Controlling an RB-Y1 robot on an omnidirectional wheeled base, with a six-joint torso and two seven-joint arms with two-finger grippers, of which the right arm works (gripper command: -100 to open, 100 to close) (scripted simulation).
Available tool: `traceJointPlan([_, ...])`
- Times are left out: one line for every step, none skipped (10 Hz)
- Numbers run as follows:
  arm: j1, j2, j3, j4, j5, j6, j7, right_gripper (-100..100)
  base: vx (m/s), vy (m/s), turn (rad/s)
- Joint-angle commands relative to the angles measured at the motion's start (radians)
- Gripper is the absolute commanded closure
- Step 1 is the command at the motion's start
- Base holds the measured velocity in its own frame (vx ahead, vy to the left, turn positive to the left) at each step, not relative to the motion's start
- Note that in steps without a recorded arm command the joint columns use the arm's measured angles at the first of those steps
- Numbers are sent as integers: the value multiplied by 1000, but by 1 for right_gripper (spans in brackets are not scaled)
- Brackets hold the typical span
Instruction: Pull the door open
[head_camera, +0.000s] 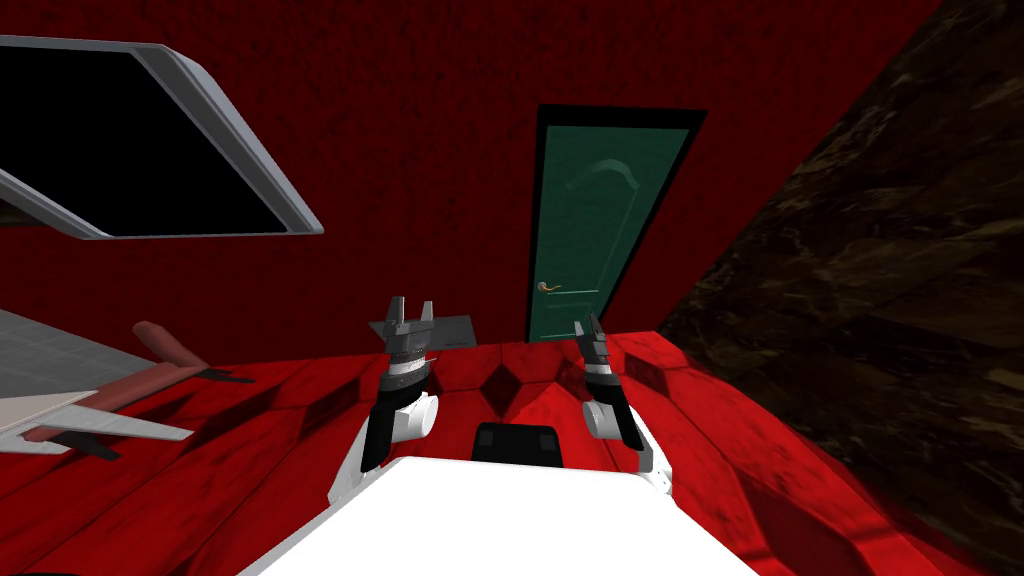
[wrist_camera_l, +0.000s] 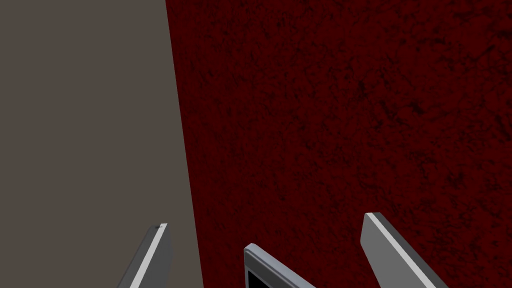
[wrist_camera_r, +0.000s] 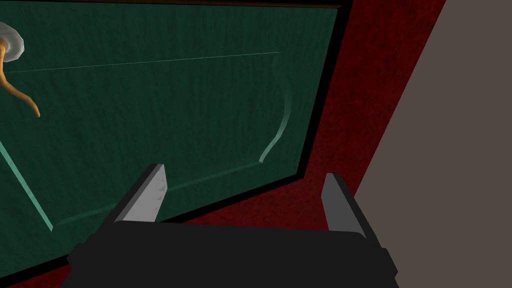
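Both fingers-wide, the right hand (head_camera: 590, 328) faces the closed green door (head_camera: 600, 220), left hand (head_camera: 411, 308) the red wall (head_camera: 420, 150).

We see a faint, wood-like grain on the dark green panelled door (wrist_camera_r: 150, 110), its finish matt. Its curved brass-coloured lever handle (wrist_camera_r: 22, 97) looks smooth, like metal. The dark red wall (wrist_camera_l: 350, 125) is rough and mottled, and the dark brown wall (head_camera: 900, 250) looks like rough stone. Both are matt.
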Motion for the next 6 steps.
traceJointPlan([-18,-7,0,45,-2,-4,-2,-100,98,-16,44])
traceJointPlan([-28,-12,-1,71,-4,-5,-4,-100,109,-16,37])
traceJointPlan([-38,-18,-1,96,-5,-7,-5,-100,93,-10,38])
traceJointPlan([-48,-23,-1,122,-6,-8,-6,-100,88,-15,39])
traceJointPlan([-58,-28,-1,148,-8,-10,-7,-100,92,-18,45])
traceJointPlan([-68,-33,-1,175,-9,-12,-8,-100,96,-14,35])
